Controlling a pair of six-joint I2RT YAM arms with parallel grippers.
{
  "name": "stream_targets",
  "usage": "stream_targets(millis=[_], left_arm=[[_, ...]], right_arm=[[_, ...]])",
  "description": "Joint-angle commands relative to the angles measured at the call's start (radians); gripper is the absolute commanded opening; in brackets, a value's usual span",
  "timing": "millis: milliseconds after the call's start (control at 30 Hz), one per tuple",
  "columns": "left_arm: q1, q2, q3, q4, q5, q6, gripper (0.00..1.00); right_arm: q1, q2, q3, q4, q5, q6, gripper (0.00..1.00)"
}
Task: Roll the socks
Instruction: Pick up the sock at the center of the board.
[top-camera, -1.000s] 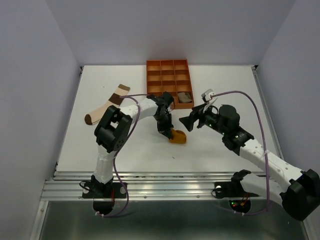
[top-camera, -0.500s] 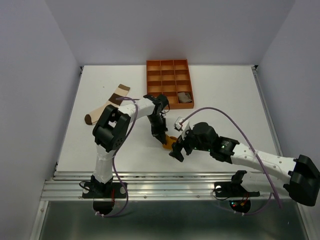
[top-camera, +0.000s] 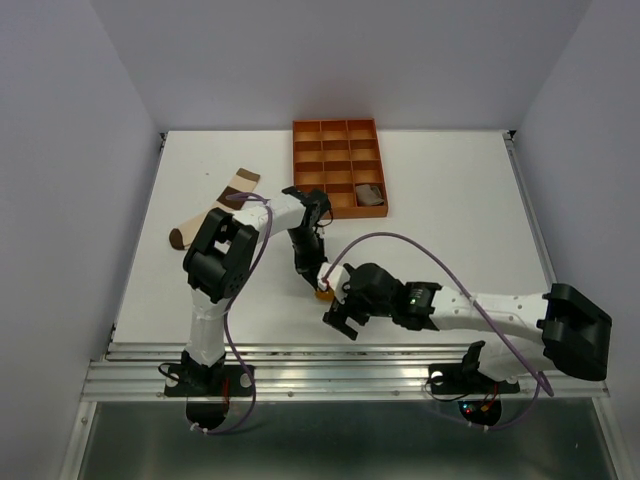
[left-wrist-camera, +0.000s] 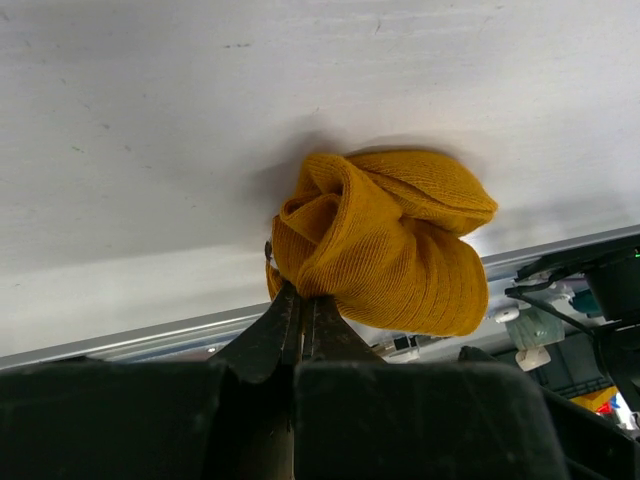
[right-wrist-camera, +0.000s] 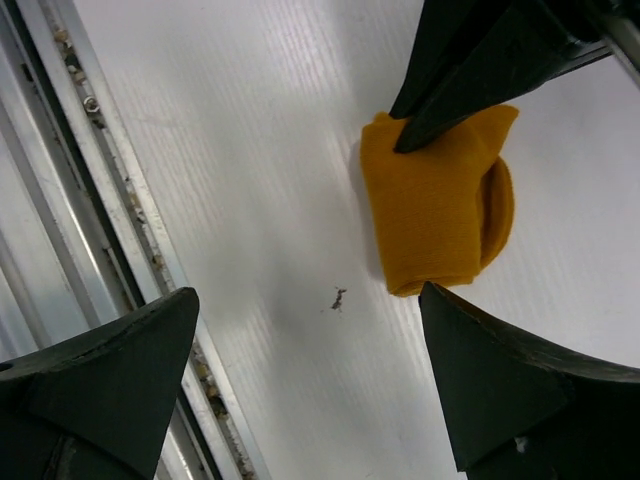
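The mustard orange sock (left-wrist-camera: 385, 240) is bunched into a loose roll on the white table, and it also shows in the right wrist view (right-wrist-camera: 435, 210) and the top view (top-camera: 326, 293). My left gripper (left-wrist-camera: 300, 300) is shut on its near edge, seen from above in the top view (top-camera: 318, 283). My right gripper (right-wrist-camera: 307, 300) is open and empty, just near-right of the sock (top-camera: 338, 316), not touching it. The brown-cream-white sock (top-camera: 240, 184) lies flat at the left, partly behind the left arm. A taupe sock (top-camera: 369, 195) sits rolled in a tray compartment.
The orange tray (top-camera: 335, 135) with square compartments stands at the back centre. The table's metal front rail (top-camera: 330, 375) runs close below the right gripper. The right arm (top-camera: 480, 310) lies low across the front right.
My right arm has swung left and toward the front edge, bringing its open gripper beside the mustard sock. My left gripper has dragged the sock a little left and nearer.
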Motion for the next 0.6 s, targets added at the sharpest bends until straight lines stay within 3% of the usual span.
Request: stream_targets(millis=[0,567], left_arm=[[0.006,-0.014,-0.01,-0.07,-0.05,0.036,0.0],[0.011,-0.015,-0.008,-0.086,-0.048,0.054,0.0]], right_arm=[[0.018,0.01,0.076,0.057,0.099,-0.085,0.97],[0.027,0.151,0.122,0.087,0.037,-0.12,0.96]])
